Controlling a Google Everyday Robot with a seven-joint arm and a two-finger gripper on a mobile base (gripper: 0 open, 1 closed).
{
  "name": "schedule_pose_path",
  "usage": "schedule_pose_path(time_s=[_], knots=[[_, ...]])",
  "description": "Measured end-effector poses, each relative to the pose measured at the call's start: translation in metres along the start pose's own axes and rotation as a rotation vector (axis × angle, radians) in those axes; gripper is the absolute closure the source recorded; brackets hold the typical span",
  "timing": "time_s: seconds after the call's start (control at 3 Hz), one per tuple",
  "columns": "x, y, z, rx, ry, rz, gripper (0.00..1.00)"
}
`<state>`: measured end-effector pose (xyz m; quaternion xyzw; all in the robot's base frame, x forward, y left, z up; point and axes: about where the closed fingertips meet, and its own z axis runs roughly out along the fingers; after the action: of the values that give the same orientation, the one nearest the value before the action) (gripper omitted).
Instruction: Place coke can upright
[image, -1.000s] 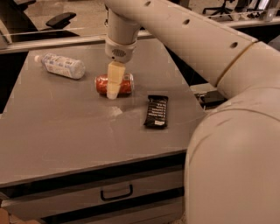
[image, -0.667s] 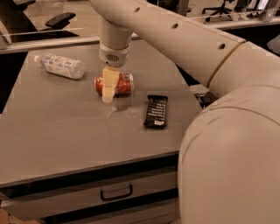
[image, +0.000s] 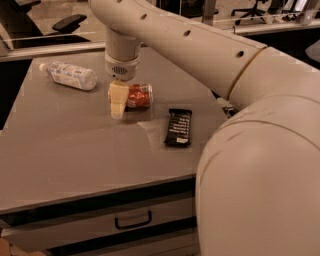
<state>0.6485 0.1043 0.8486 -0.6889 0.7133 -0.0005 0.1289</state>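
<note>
The coke can (image: 139, 96) is red with a silver rim and lies on its side near the middle of the grey table (image: 75, 145). My gripper (image: 119, 106) hangs down from the arm's wrist (image: 121, 60) and reaches the table at the can's left end, covering that end. The rest of the can shows to its right.
A clear plastic bottle (image: 69, 75) with a white label lies on its side at the back left. A flat black snack bar wrapper (image: 179, 127) lies right of the can. The arm's large body (image: 260, 170) fills the right side. A drawer handle (image: 133, 221) shows below the table's front edge.
The gripper has moved left along the can, from over its middle to its left end. The can, bottle and wrapper have stayed where they were.
</note>
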Motion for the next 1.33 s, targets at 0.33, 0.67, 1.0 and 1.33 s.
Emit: schedule_pose_path(time_s=[0.33, 0.67, 1.0, 1.33], knots=[[-0.001, -0.001, -0.001, 0.004, 0.004, -0.004, 0.39], [-0.004, -0.004, -0.007, 0.016, 0.004, -0.020, 0.61], [-0.013, -0.014, -0.031, 0.054, -0.125, -0.025, 0.85], [-0.020, -0.029, -0.057, 0.100, -0.358, -0.015, 1.00]])
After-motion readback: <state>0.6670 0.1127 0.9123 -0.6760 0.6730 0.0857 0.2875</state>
